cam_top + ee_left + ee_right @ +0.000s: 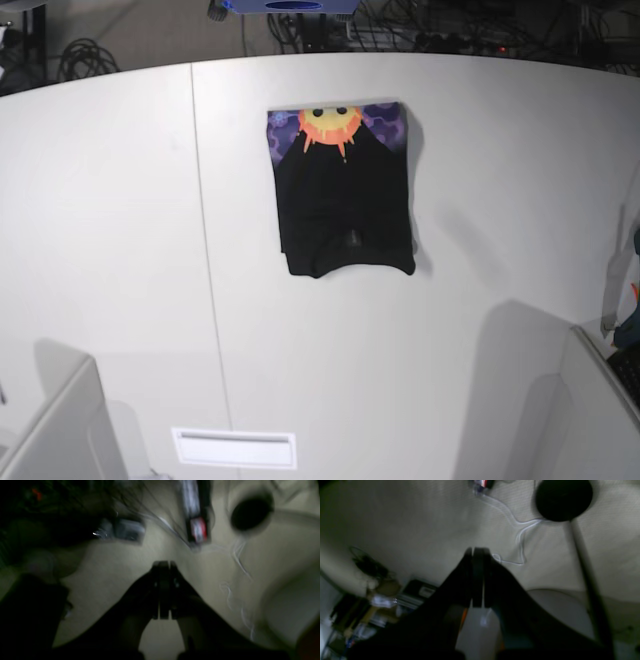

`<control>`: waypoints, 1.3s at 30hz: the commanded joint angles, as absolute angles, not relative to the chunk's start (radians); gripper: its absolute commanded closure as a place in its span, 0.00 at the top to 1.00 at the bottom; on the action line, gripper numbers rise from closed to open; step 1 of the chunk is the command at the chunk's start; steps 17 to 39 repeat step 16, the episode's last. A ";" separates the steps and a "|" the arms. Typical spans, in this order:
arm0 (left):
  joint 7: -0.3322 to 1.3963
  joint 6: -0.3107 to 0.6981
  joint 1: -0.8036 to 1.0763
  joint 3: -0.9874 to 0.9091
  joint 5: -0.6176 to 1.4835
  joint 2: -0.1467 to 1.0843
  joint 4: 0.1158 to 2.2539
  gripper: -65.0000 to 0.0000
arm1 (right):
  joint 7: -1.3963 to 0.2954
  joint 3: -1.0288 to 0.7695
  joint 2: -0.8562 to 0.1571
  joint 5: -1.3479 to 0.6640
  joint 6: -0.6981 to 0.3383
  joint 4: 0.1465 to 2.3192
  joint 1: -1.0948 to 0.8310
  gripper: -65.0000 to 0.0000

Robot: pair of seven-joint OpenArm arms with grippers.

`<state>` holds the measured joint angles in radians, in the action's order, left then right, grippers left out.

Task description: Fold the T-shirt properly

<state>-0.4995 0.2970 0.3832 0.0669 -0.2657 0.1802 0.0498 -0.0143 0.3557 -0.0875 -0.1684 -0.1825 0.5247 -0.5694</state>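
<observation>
The T-shirt lies folded into a narrow black rectangle on the white table, at the back middle of the base view. A strip of its sun face print on purple shows along the far edge. Neither gripper appears in the base view. In the left wrist view my left gripper is shut with its black fingers pressed together, nothing between them, over a beige floor. My right gripper is likewise shut and empty in the right wrist view. Both wrist views are dim and blurred, and neither shows the T-shirt.
Grey slanted shapes fill the base view's lower corners. A white rectangular label sits near the table's front edge. Below the wrists are a round black object, thin white cables, a power strip and clutter.
</observation>
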 commanded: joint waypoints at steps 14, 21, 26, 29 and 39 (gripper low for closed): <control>-0.295 0.213 0.305 0.119 -0.263 0.128 0.105 0.00 | 0.312 0.417 -0.050 -0.185 -0.182 0.116 -0.332 0.00; -0.295 0.213 0.283 0.119 -0.263 0.128 0.107 0.00 | 0.312 0.417 -0.054 -0.185 -0.182 0.125 -0.332 0.00; -0.295 0.213 0.283 0.119 -0.263 0.128 0.107 0.00 | 0.312 0.417 -0.054 -0.185 -0.182 0.125 -0.332 0.00; -0.295 0.213 0.283 0.119 -0.263 0.128 0.107 0.00 | 0.312 0.417 -0.054 -0.185 -0.182 0.125 -0.332 0.00; -0.295 0.213 0.283 0.119 -0.263 0.128 0.107 0.00 | 0.312 0.417 -0.054 -0.185 -0.182 0.125 -0.332 0.00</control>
